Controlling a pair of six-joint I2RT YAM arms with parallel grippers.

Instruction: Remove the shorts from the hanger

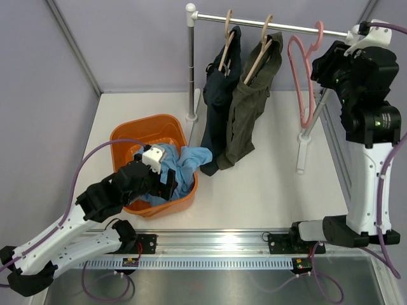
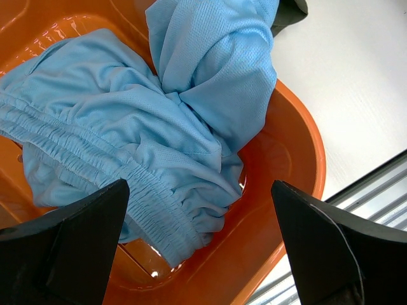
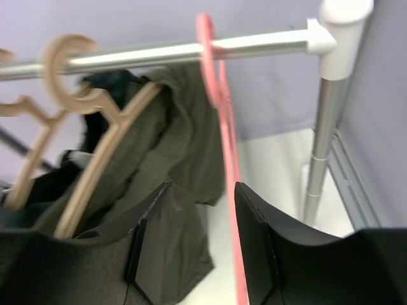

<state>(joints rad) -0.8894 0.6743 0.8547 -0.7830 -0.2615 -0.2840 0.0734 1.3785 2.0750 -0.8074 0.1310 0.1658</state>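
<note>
The light blue shorts (image 1: 184, 162) lie bunched in an orange basin (image 1: 141, 124), one leg draped over its rim. In the left wrist view they (image 2: 159, 121) fill the basin (image 2: 299, 165). My left gripper (image 1: 169, 182) (image 2: 198, 190) hangs open just above them and holds nothing. The olive green shorts (image 1: 251, 105) (image 3: 187, 143) and the dark navy shorts (image 1: 219, 89) (image 3: 105, 86) each hang on a wooden hanger. A pink hanger (image 1: 304, 70) (image 3: 219, 108) hangs empty. My right gripper (image 1: 323, 67) (image 3: 203, 187) is open, with the pink hanger's stem beyond its fingertips, close to the right one.
A metal rail (image 1: 273, 24) on two white-footed posts (image 1: 191, 70) carries the hangers at the back. Grey walls close in the left, back and right. A slotted metal track (image 1: 216, 238) runs along the table's near edge.
</note>
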